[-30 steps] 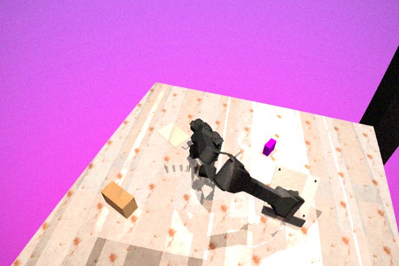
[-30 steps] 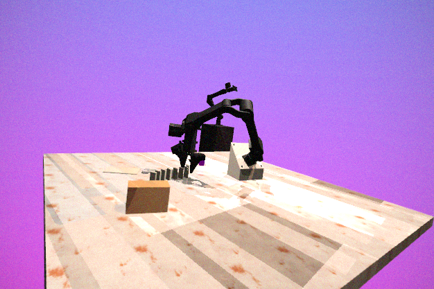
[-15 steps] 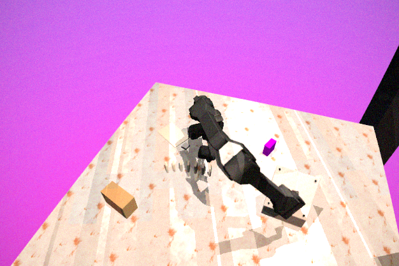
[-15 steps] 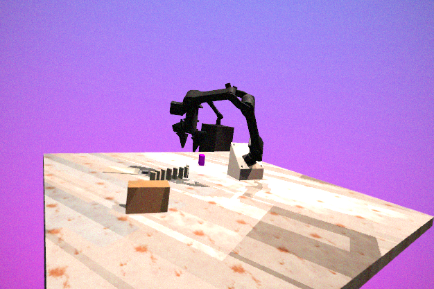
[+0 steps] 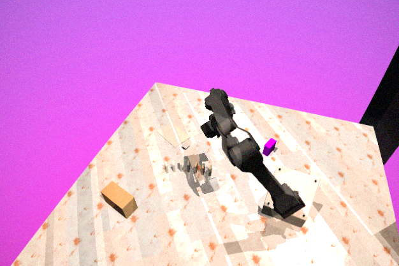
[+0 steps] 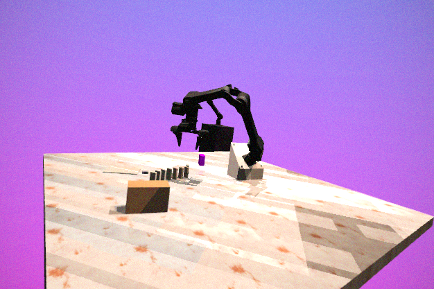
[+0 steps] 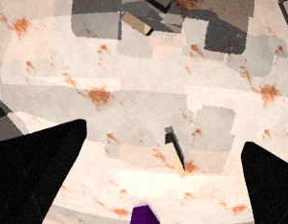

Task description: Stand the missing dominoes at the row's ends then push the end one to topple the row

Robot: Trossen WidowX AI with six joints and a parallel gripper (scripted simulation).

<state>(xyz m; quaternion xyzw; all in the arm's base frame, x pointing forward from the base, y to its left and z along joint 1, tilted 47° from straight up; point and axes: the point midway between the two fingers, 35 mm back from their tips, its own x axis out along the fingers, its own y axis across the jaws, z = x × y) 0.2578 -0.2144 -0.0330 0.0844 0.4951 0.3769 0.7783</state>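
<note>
A row of small grey-tan dominoes (image 5: 170, 168) (image 6: 169, 173) stands in the middle of the table. The end domino (image 5: 210, 169) (image 6: 186, 170) nearest the arm stands upright on its own, free of the fingers. In the wrist view a single domino (image 7: 176, 148) stands on the table below the fingers, with more dominoes (image 7: 138, 23) at the top. One small dark domino (image 5: 185, 147) (image 6: 145, 172) lies flat beyond the row. My gripper (image 5: 208, 131) (image 6: 188, 145) (image 7: 166, 139) is open wide and empty, well above the row's near end.
An orange box (image 5: 119, 198) (image 6: 147, 196) lies in front of the row. A magenta block (image 5: 269, 146) (image 6: 201, 159) stands near the arm's base (image 6: 241, 170). A thin tan sheet (image 5: 172, 134) lies flat behind the row. A dark pillar (image 5: 386, 111) stands off the table.
</note>
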